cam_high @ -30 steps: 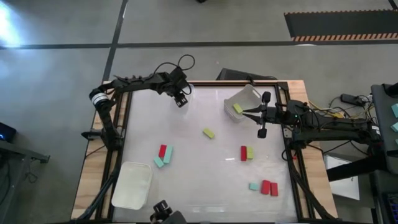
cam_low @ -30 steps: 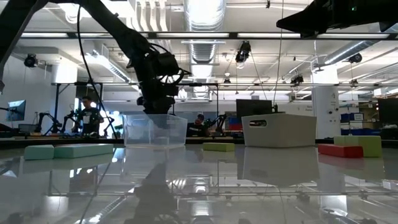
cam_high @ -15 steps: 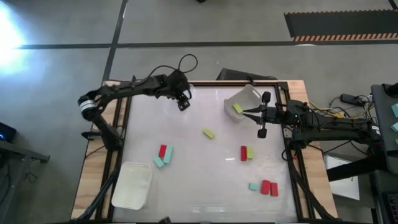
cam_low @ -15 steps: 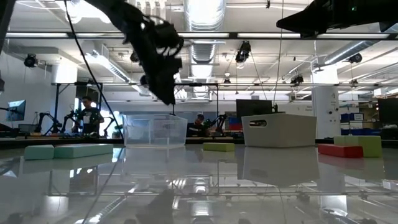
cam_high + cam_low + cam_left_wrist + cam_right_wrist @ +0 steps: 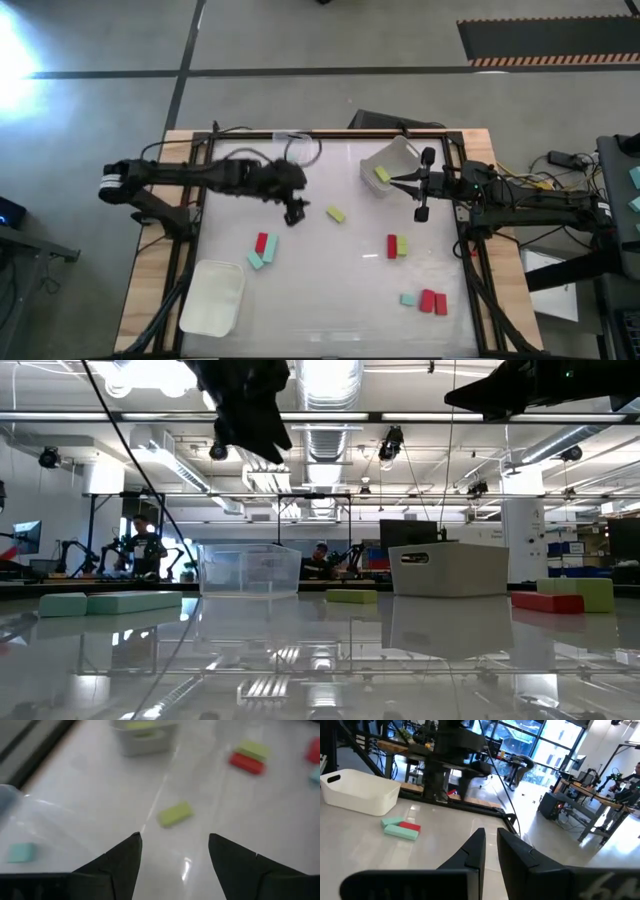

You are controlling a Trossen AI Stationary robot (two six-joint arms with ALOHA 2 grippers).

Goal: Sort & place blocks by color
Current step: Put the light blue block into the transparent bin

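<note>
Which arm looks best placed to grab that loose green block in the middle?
The left. Its end effector is open and well above the green block, which lies ahead between its fingers in the wrist view. The right end effector is shut, parked by the tray.

Table top (image 5: 330, 290): white, glossy, mirror-like, reflects ceiling lights and trays. Table edge (image 5: 140, 300): bare wood, matt, light grain. Frame rails (image 5: 178, 270): dark metal. Trays (image 5: 212, 297): opaque white and grey plastic, smooth; clear one (image 5: 249, 569) see-through. Blocks (image 5: 336, 214): matt, smooth, solid colour. Fingers (image 5: 116, 865): dark matt plastic. Floor (image 5: 90, 120): grey concrete, dull sheen.
</note>
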